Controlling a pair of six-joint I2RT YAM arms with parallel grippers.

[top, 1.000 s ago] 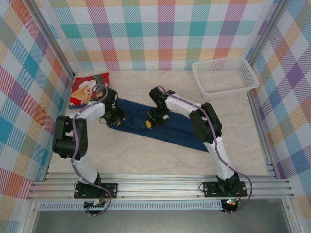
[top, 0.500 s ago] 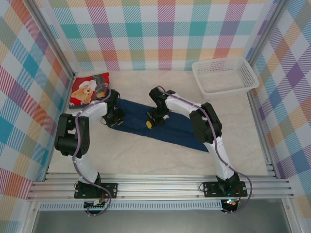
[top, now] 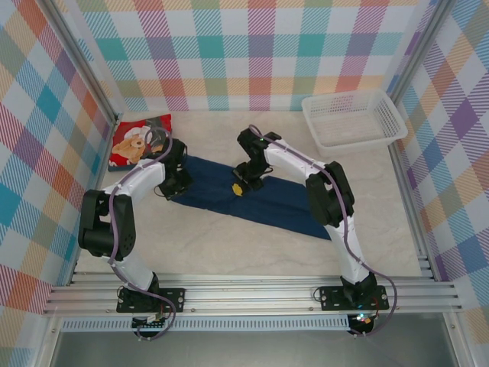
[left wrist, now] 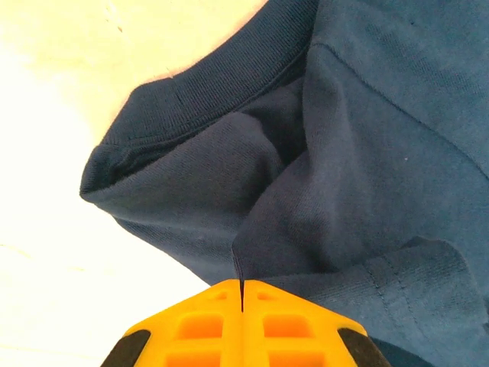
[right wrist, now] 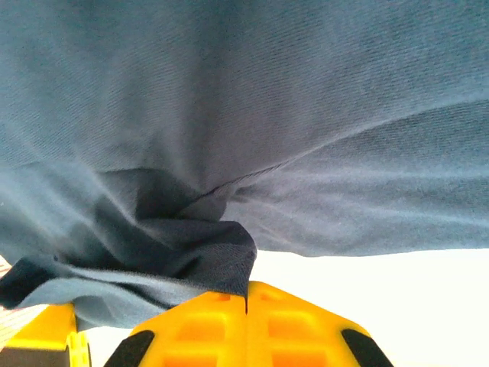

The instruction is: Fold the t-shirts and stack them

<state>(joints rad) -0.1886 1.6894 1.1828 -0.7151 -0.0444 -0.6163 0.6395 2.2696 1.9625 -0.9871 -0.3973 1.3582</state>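
Observation:
The dark navy t-shirt lies as a long strip across the middle of the table, its print hidden. My left gripper is at its left end, shut on a pinch of the navy cloth near the ribbed collar. My right gripper is over the strip's middle, shut on a bunched fold of the same shirt, which hangs lifted above the pale table. The red t-shirt with the teddy-bear picture lies folded at the back left, just behind my left arm.
A white mesh basket stands at the back right corner. Checked walls close in the table on three sides. Bare tabletop stretches between the shirt and the arm bases.
Both grippers have risen a little with the navy cloth in them; the right one also shifted, dragging the strip's middle back.

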